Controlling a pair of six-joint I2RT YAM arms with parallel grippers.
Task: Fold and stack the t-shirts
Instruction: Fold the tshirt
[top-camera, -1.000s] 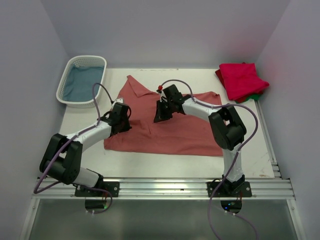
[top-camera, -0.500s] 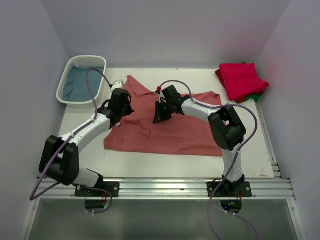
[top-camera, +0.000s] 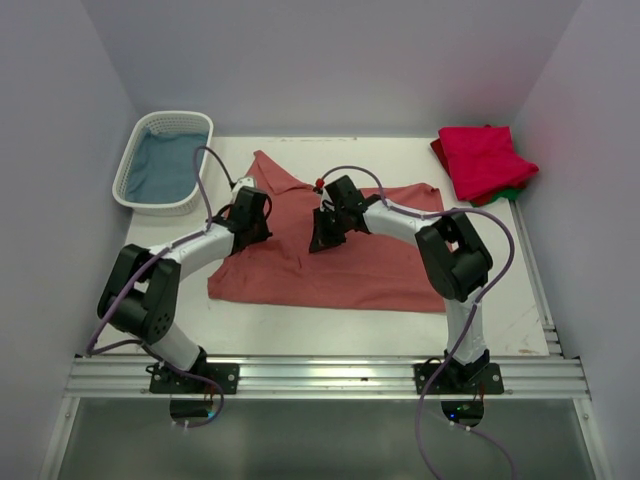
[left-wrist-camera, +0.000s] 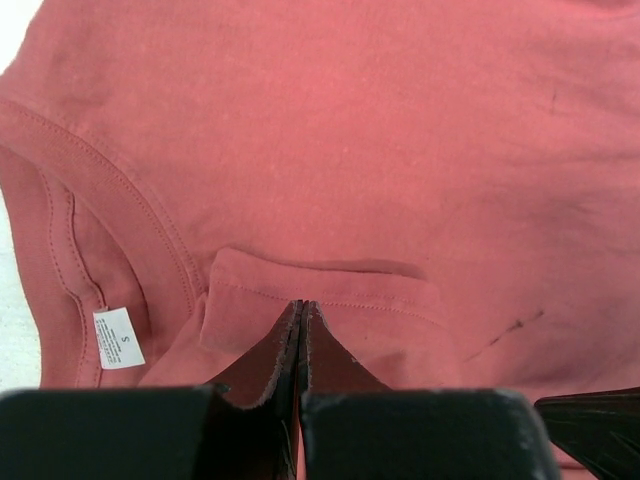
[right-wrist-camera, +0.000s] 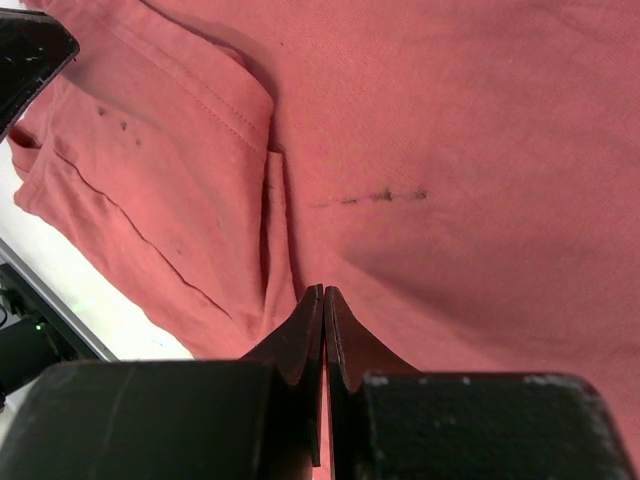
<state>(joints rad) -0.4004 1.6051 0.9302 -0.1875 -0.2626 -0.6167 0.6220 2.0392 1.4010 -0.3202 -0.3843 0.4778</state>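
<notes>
On white desk (top-camera: 330, 327): salmon-red t-shirt (top-camera: 350, 268), neck tag (left-wrist-camera: 119, 337) marked "S"; left fingers (left-wrist-camera: 268, 362) and right fingers (right-wrist-camera: 298, 342) each shut and empty over its cloth.

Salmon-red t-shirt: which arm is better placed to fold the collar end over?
Left, likely. The left gripper is shut and empty over a hemmed fold of the salmon-red t-shirt beside the collar label; the right gripper is shut and empty over mid-shirt, farther away.

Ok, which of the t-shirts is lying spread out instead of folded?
The large salmon-red t-shirt in the middle; the crimson-pink t-shirt sits folded at the far right corner.
</notes>
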